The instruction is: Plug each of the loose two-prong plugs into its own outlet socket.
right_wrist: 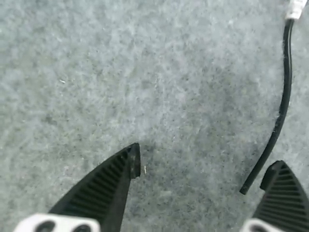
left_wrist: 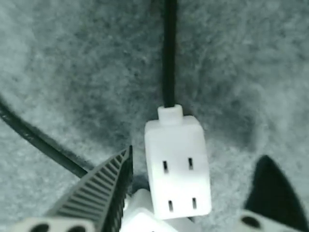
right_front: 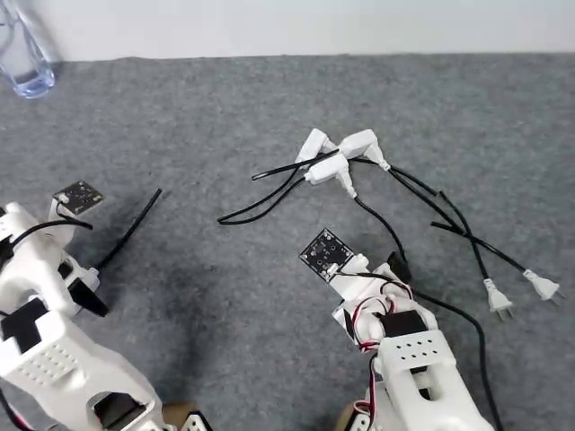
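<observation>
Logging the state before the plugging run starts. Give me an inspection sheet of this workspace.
Surface: grey felt-like mat, no spills seen.
Job's things: first loose plug and second loose plug lie unplugged at the right; socket cluster mid-mat; single socket lies between the left gripper's fingers.
Clutter: clear container at the far left corner.
Grippers: left gripper open around the single socket; right gripper open over bare mat.
Cables: black cables cross between cluster and plugs; cut cable end lies by the right gripper.
Surroundings: pale wall behind the mat.
</observation>
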